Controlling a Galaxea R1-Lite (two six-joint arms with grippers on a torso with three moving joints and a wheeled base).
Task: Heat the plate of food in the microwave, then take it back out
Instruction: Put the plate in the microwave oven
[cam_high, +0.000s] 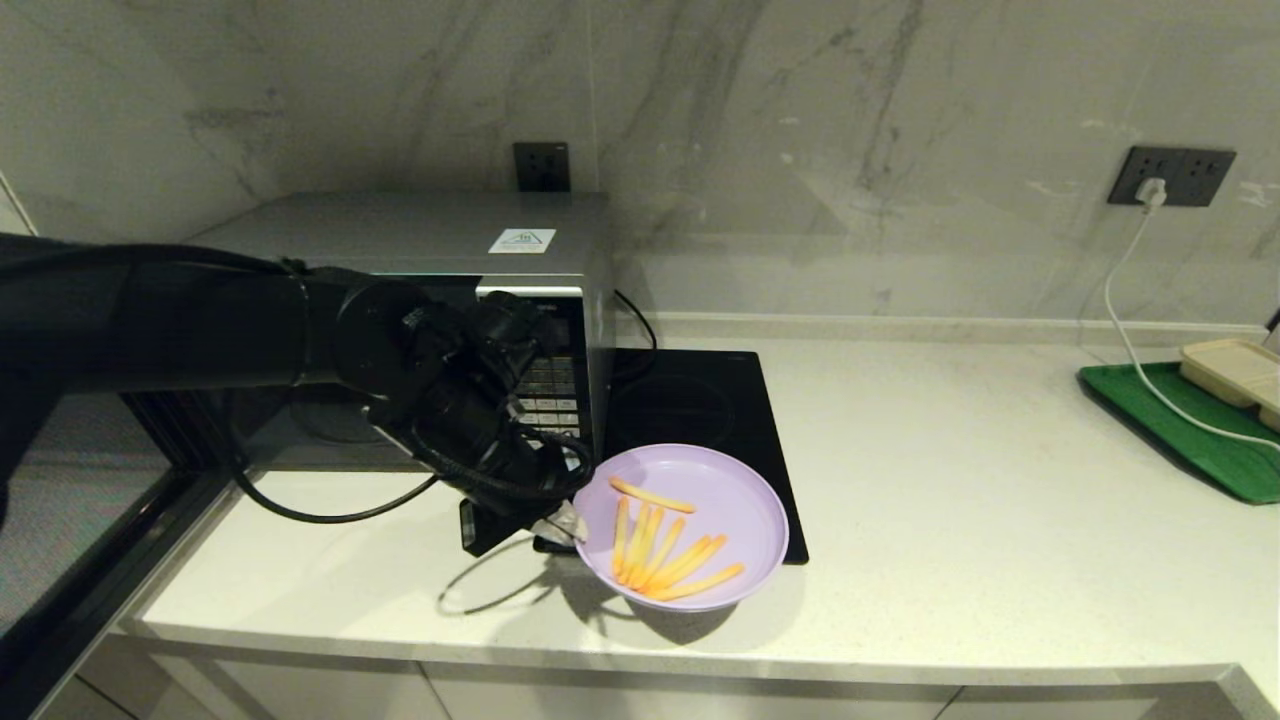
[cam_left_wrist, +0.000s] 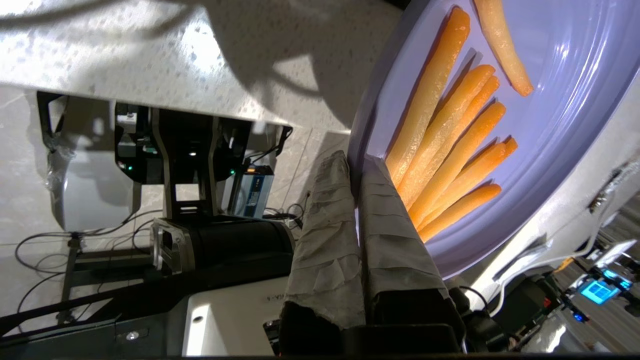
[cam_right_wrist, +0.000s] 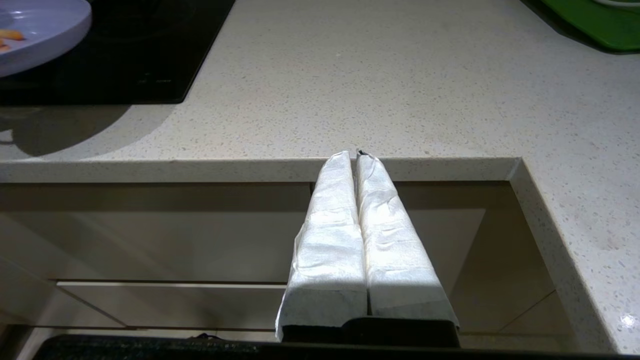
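The left gripper (cam_high: 566, 524) has its fingers (cam_left_wrist: 395, 240) pinched on the left rim of the plate of food (cam_high: 690, 520), holding it above the hob to the right of the microwave (cam_high: 430, 300), whose door looks swung open. I can't tell whether it is going in or coming out; either way the plate must stay level. The right gripper (cam_right_wrist: 356, 156) waits below the bench edge, fingers pressed together on nothing.

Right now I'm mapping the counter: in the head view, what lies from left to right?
microwave → left hand gripping the plate of food by its rim → wall socket → green tray
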